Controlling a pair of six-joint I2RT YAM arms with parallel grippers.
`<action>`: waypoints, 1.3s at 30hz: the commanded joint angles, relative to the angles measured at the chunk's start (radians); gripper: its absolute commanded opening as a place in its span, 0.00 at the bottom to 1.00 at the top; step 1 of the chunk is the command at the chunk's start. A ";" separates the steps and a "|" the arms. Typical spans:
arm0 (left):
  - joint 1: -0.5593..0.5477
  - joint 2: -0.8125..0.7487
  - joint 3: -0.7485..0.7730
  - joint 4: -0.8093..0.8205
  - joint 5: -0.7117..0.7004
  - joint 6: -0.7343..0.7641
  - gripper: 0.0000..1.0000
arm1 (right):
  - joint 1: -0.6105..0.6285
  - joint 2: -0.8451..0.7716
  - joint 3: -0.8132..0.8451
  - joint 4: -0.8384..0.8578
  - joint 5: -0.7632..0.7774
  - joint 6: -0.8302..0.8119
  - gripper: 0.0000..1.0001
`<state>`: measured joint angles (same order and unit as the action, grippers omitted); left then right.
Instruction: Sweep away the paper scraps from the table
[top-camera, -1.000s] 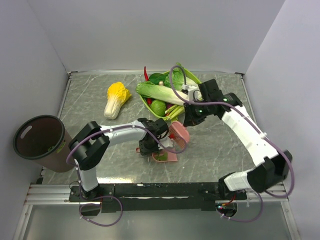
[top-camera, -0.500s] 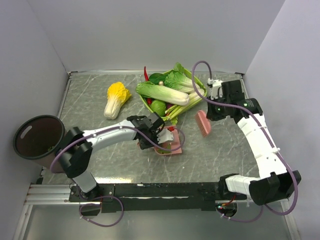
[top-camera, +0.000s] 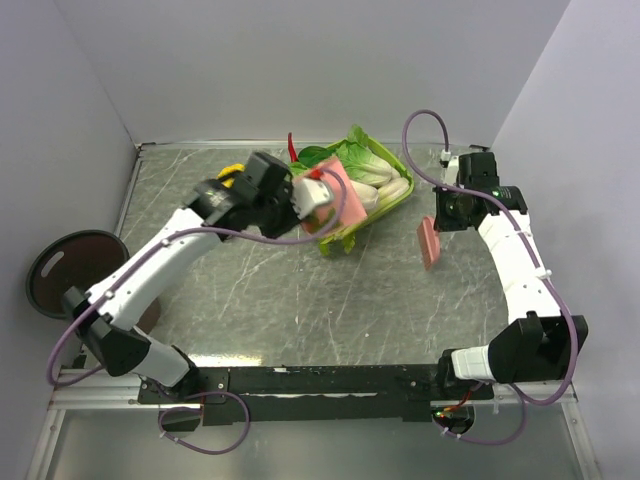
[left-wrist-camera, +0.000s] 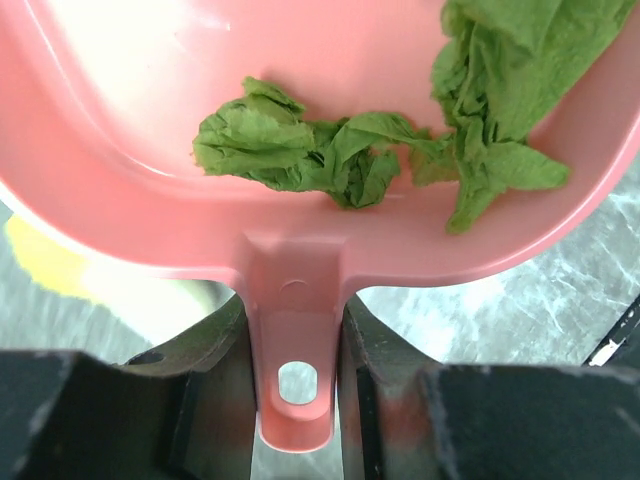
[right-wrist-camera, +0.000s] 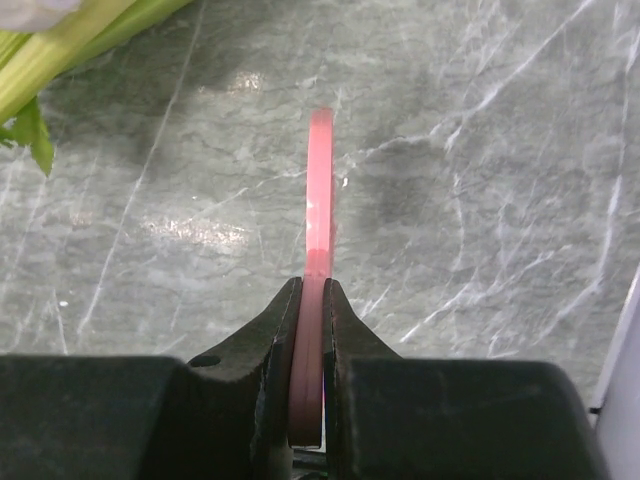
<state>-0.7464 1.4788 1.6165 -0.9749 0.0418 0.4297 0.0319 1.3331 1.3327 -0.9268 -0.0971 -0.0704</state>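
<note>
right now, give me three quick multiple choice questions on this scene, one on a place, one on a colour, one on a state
1. Where do the paper scraps in the left wrist view lie?
A) in the dustpan
B) on bare stone
C) on a cabbage

2. What colour is the dustpan?
A) blue
B) white
C) pink

3. How are the right fingers?
A) wide open, empty
B) shut on the brush
C) shut on a chilli

Answers:
1 A: the scraps rest in its scoop, above the handle held between the left fingers.
2 C: the whole scoop and handle show pink.
3 B: the brush's thin pink edge sits clamped between them.
</note>
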 joint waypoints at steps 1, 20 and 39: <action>0.106 -0.057 0.126 -0.157 -0.098 -0.095 0.01 | -0.013 0.020 -0.016 0.034 -0.001 0.069 0.00; 0.784 -0.357 0.089 -0.324 -0.497 -0.108 0.01 | -0.015 0.152 -0.089 0.037 -0.096 0.179 0.00; 1.013 -0.505 -0.016 -0.398 -0.804 0.078 0.01 | -0.006 0.215 -0.020 0.009 -0.131 0.185 0.00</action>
<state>0.2199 1.0065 1.6009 -1.3666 -0.6712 0.4355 0.0235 1.5208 1.2774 -0.8772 -0.2253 0.1040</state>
